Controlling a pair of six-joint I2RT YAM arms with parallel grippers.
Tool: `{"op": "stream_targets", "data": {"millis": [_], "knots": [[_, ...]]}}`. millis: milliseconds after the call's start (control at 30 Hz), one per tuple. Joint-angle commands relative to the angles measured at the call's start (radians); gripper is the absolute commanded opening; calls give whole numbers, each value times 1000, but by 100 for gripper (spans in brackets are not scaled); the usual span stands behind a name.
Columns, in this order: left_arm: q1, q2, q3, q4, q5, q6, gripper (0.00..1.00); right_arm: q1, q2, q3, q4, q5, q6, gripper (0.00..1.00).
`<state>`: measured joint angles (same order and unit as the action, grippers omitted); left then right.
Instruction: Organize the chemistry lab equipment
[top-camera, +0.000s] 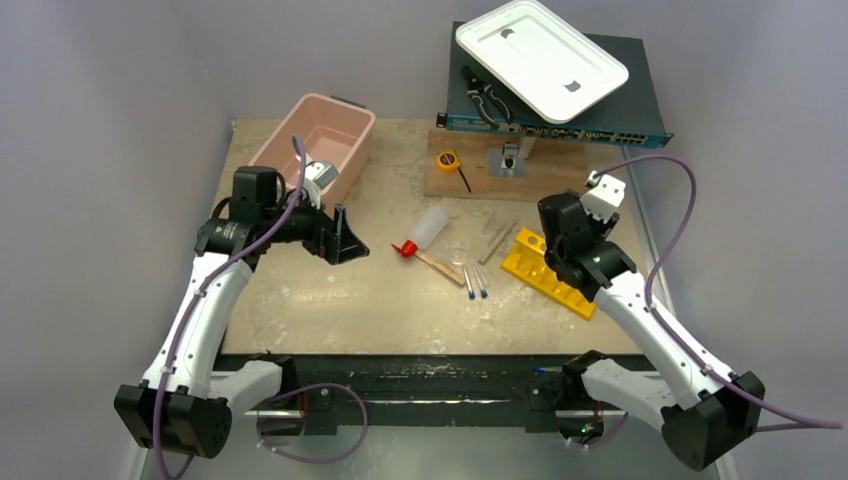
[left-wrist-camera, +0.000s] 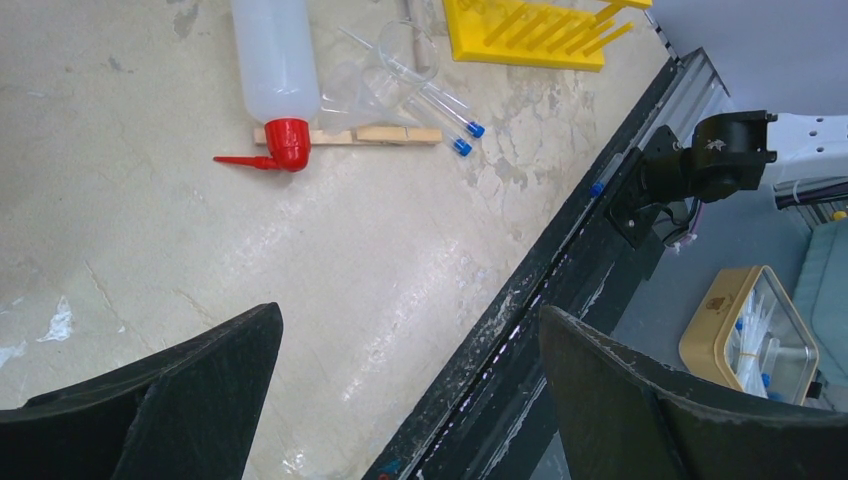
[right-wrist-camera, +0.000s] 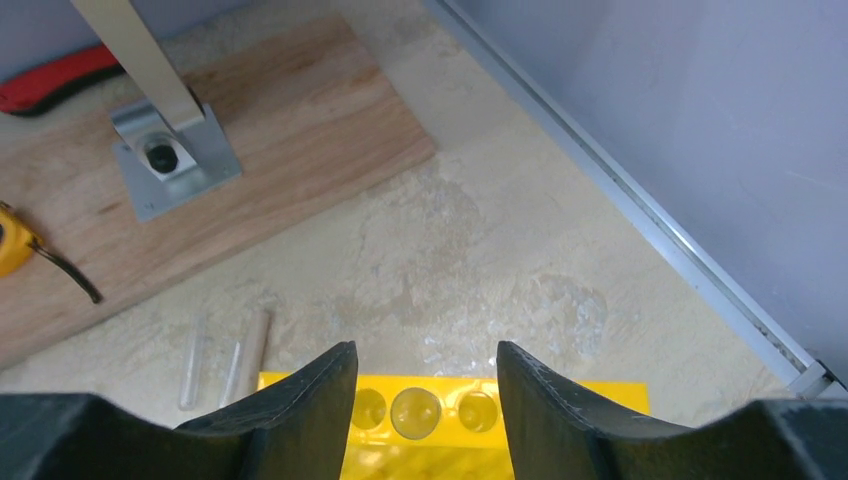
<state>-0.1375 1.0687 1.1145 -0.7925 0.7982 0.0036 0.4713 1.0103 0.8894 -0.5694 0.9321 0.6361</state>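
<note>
At frame centre, squeeze bottle (top-camera: 428, 228), blue-tipped tubes (top-camera: 475, 282), wooden stick (top-camera: 440, 266) lie unsorted (yellow rack (top-camera: 548, 272) seemingly barely filled); left fingers (left-wrist-camera: 150, 400), right fingers (right-wrist-camera: 290, 410) spread, empty

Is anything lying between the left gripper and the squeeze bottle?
Nothing visible does. Only bare table lies between the open left gripper and the squeeze bottle, which lies on its side.
</note>
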Motion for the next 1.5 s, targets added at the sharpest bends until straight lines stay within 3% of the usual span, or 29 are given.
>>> {"op": "stream_targets", "data": {"millis": [0, 167, 333, 467, 667, 867, 1467], "knots": [[6, 9, 8, 22, 13, 6, 100, 18, -29, 118, -40, 16, 12, 54], [6, 11, 7, 23, 10, 5, 100, 193, 26, 223, -89, 84, 81, 55], [6, 14, 8, 25, 4, 7, 100, 333, 237, 321, -147, 54, 202, 52], [8, 12, 8, 13, -4, 20, 100, 333, 366, 320, -1, -78, 172, 47], [13, 8, 7, -11, -15, 60, 100, 311, 557, 358, 72, -107, 144, 43], [15, 8, 5, -16, -10, 68, 100, 200, 635, 314, 169, -208, 152, 43], [15, 23, 17, -35, -9, 84, 100, 135, 861, 332, 268, -199, 167, 34]]}}
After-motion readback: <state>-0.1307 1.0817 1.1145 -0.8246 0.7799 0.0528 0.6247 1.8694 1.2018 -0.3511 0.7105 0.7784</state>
